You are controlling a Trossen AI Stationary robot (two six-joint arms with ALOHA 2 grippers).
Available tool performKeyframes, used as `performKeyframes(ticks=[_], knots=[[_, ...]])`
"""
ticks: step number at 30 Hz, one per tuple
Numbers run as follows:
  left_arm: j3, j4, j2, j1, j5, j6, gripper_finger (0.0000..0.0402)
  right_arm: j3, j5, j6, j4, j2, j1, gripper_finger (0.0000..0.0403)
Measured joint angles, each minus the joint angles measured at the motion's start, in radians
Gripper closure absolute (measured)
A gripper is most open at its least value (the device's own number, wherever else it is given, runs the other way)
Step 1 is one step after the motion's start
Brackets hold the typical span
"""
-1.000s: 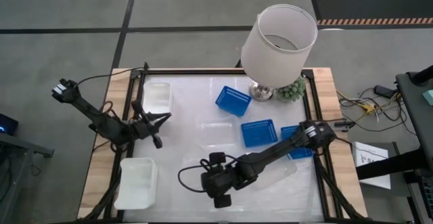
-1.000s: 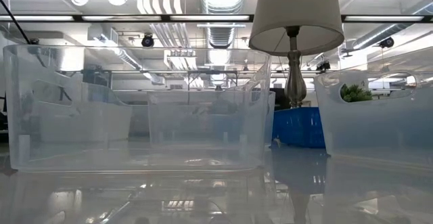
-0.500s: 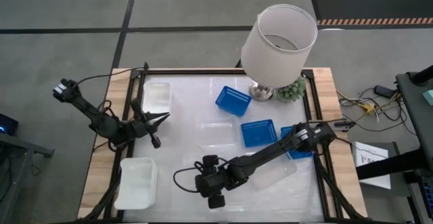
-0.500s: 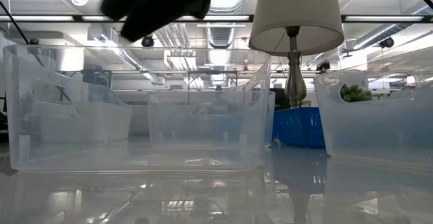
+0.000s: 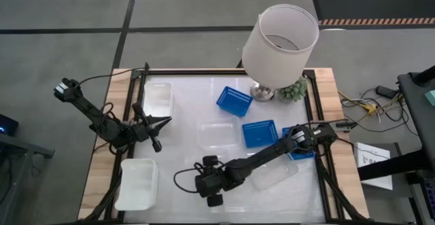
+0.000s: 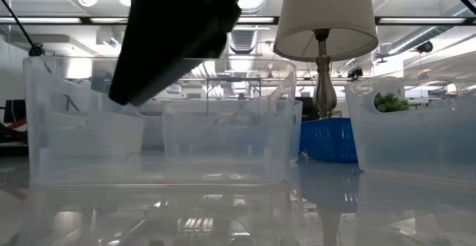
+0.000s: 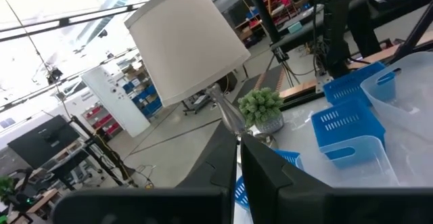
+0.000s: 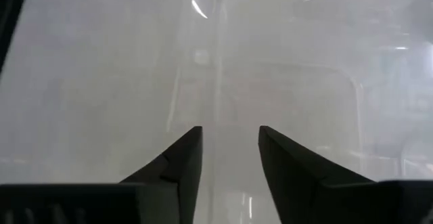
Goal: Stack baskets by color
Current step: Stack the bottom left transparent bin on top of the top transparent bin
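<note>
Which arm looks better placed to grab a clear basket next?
The right. Its open claw hangs low by a clear basket. The left claw is shut, off by a white basket.

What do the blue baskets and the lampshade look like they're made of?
The blue baskets look like rigid moulded plastic, matte: the slotted mesh sides show in the left wrist view. The lampshade looks like white fabric or paper over a frame, plain and dull; which one is unclear.
</note>
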Motion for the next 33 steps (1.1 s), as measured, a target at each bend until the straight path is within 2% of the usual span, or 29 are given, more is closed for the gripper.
performKeyframes(ticks=[10,17,21,29,33], knots=[[-0.001,0.000,0.000,0.000,0.000,0.000,0.0396,-0.029,0.009,0.024,0.009,0.000,0.002,0.0387],[-0.001,0.001,0.003,0.000,-0.001,0.000,0.0396,0.003,0.002,0.006,0.019,-0.001,0.016,0.0394],[-0.001,0.000,0.016,0.000,0.000,-0.011,0.0396,0.040,-0.052,-0.035,0.007,-0.024,0.023,0.0394],[-0.001,0.086,0.062,0.001,0.074,-0.027,0.0396,0.078,-0.071,-0.126,-0.135,-0.138,0.009,0.0394],[-0.001,0.101,0.072,0.001,0.078,-0.022,0.0396,0.078,-0.063,-0.175,-0.225,-0.203,-0.032,0.0394]])
